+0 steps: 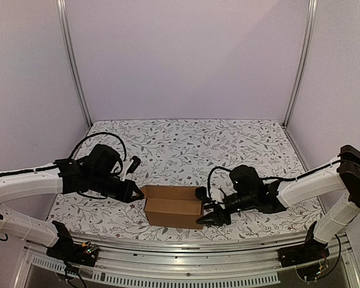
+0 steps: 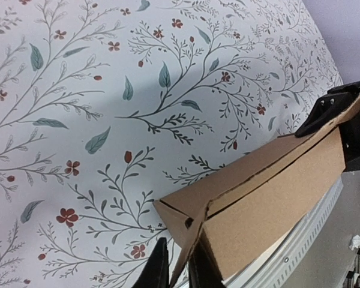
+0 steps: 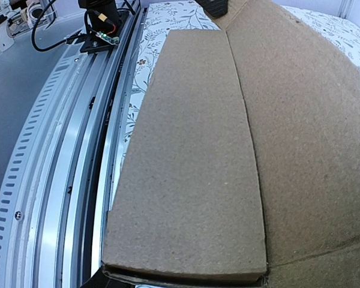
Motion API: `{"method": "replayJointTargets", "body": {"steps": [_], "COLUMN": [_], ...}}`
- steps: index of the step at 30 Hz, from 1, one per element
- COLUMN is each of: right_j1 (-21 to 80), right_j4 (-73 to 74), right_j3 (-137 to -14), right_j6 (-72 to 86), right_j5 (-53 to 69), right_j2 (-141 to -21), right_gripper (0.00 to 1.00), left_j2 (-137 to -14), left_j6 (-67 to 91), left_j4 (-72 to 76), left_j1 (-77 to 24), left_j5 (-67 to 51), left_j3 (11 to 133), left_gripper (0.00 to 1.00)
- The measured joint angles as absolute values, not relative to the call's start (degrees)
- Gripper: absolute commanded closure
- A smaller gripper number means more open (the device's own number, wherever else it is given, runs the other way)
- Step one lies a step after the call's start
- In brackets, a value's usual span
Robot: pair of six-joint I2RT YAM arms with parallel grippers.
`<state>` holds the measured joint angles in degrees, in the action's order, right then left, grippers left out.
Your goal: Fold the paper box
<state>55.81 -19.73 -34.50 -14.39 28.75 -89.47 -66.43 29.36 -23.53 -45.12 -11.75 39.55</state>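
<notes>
The paper box (image 1: 173, 207) is a plain brown oblong cardboard box lying near the table's front edge, between my two grippers. My left gripper (image 1: 134, 195) is at its left end. In the left wrist view the two black fingers (image 2: 159, 267) are nearly closed on a thin end flap of the box (image 2: 270, 192). My right gripper (image 1: 204, 207) is at the box's right end with its jaws half open on that end. In the right wrist view the box (image 3: 192, 150) fills the frame and only one dark finger (image 3: 91, 282) shows at the bottom left.
A floral tablecloth (image 1: 186, 144) covers the table. A slotted aluminium rail (image 1: 180, 246) runs along the near edge, just in front of the box. Upright frame posts (image 1: 72, 60) and white walls enclose the back and sides. Cables and a small circuit board (image 3: 102, 33) sit by the rail.
</notes>
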Motion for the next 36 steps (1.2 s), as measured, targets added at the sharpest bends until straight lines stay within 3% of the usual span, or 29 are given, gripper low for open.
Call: {"method": "replayJointTargets", "body": {"steps": [5,19,36], "right_j1": [55.81,57.91,59.99], "right_j4": [-20.84,-28.36,-39.59], "right_j3": [-34.46,-31.97,-27.49], "right_j6": [-14.15,-12.88,-9.34], "right_j5": [28.05,20.73,13.28], "right_j2": [-89.84,-92.6,-95.2], "right_gripper": [0.7,0.68,0.46], "left_j2": [-66.43,-69.23,-71.66], "left_j6": [29.52,31.66,33.67], "left_j4": [-23.86,-23.38,-20.23], "left_j1": [-45.69,-48.58,-52.29], "left_j5": [-11.73,-7.38,0.16], "left_j3": [40.36,42.24,42.76], "left_gripper": [1.0,1.0,1.0]}}
